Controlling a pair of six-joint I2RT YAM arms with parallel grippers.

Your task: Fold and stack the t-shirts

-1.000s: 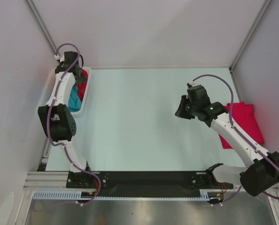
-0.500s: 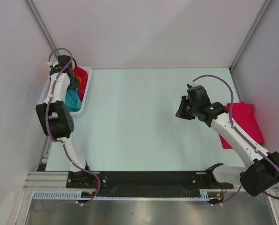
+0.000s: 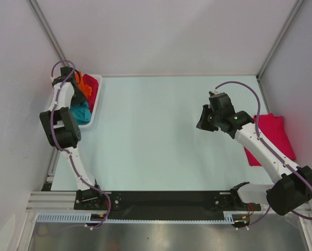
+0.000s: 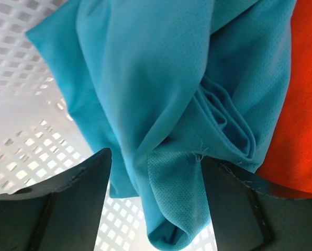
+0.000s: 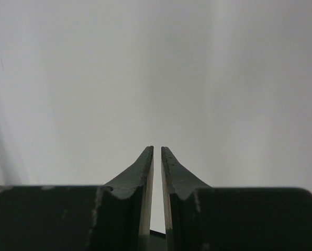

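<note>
Your left claw (image 4: 155, 157) is hanging open astride bunched fold of soft teal mesh t-shirt (image 4: 161, 78), inside white slatted plastic basket (image 4: 20, 104) at far-left corner of table (image 3: 156, 136).

Risk: closing here, you may be pinching orange t-shirt (image 4: 302, 94) lying against it and dragging both out. Cloth may be snagging on slats.

A crimson-pink t-shirt (image 3: 93, 89) is sharing basket.

Your right claw (image 5: 157, 151) is hovering nearly closed and empty, mid-table. Folded crimson-pink t-shirt (image 3: 274, 133) is lying at right edge.

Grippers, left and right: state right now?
Left gripper: open, one finger on each side of a fold of the teal t-shirt, not clamped on it.
Right gripper: shut, holding nothing.
</note>
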